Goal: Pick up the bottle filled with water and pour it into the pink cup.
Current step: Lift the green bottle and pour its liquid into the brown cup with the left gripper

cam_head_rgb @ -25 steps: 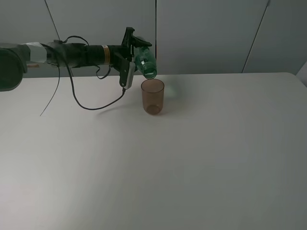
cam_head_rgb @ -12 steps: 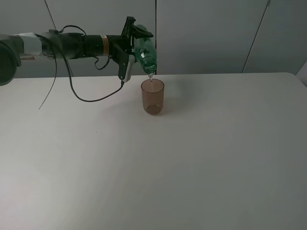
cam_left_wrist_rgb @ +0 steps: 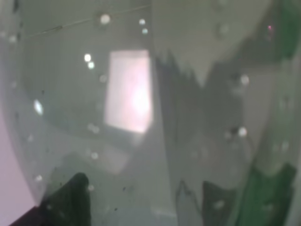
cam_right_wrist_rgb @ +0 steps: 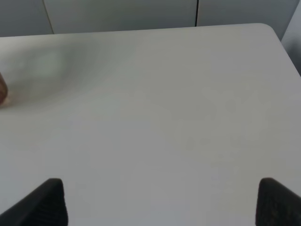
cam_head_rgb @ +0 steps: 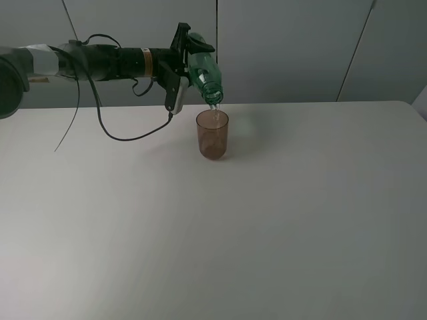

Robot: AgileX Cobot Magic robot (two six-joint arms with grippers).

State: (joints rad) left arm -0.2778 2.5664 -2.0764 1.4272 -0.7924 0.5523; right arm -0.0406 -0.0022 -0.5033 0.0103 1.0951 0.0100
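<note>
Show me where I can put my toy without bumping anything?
The whole front of the table is bare, and so is the right side beyond the pink cup. It's crowded at the back left: the arm tips the bottle over the cup, and a cable dangles.

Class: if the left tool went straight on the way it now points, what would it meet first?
The left tool, shut on the tilted bottle, points rightward above the pink cup. Past the bottle its line looks free over the table in the high view; depth is unclear.
</note>
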